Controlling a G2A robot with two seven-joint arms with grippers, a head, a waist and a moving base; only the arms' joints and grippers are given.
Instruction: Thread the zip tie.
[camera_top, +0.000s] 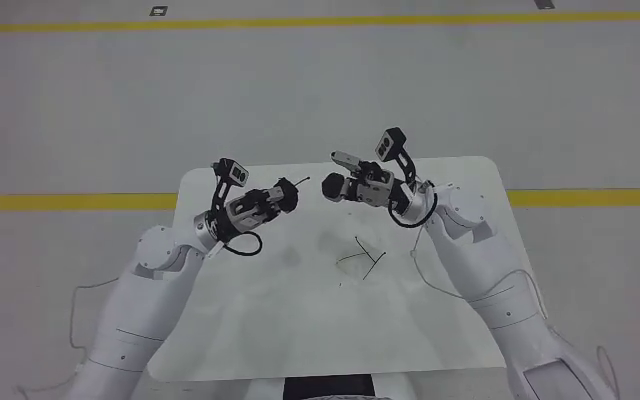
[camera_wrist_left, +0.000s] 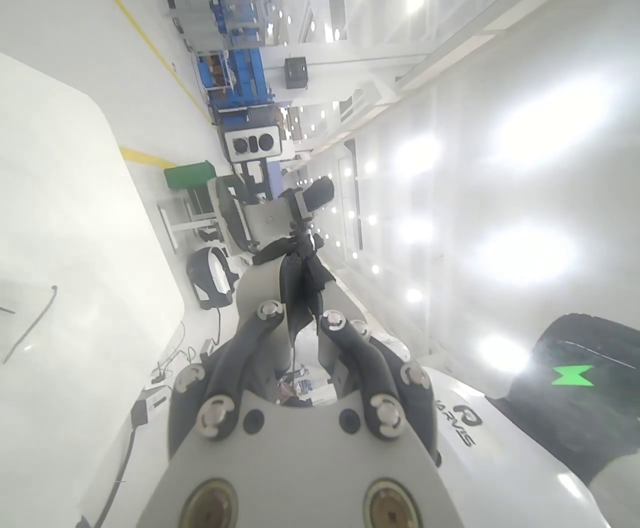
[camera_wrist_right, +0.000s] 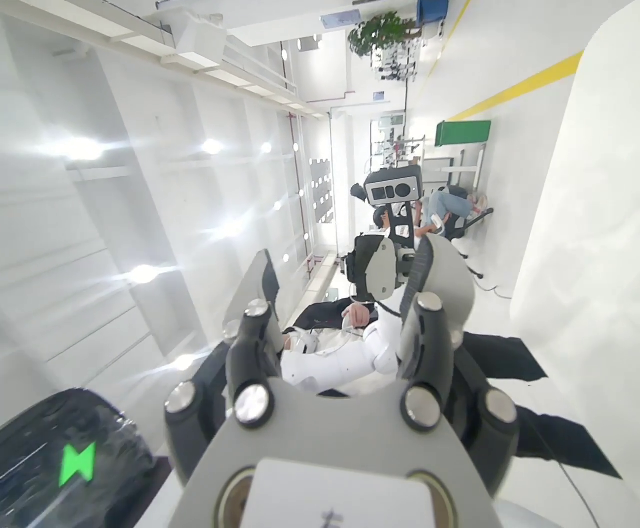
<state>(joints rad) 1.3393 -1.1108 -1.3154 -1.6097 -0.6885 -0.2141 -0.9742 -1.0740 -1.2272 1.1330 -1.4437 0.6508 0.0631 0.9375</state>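
My left gripper (camera_top: 287, 197) is clenched on the zip tie (camera_top: 302, 182), held up over the far middle of the table (camera_top: 250, 330) with its free end pointing right. Just right of it, my right gripper (camera_top: 331, 172) faces it with fingers spread and empty, and spare ties (camera_top: 362, 257) lie nearer me. Threading looks not yet begun; next I must pinch that free end and bend it round into the head.

Your left hand (camera_top: 290, 196) is pinched shut, your right hand (camera_top: 330, 187) is open, and their tips face each other, close together.
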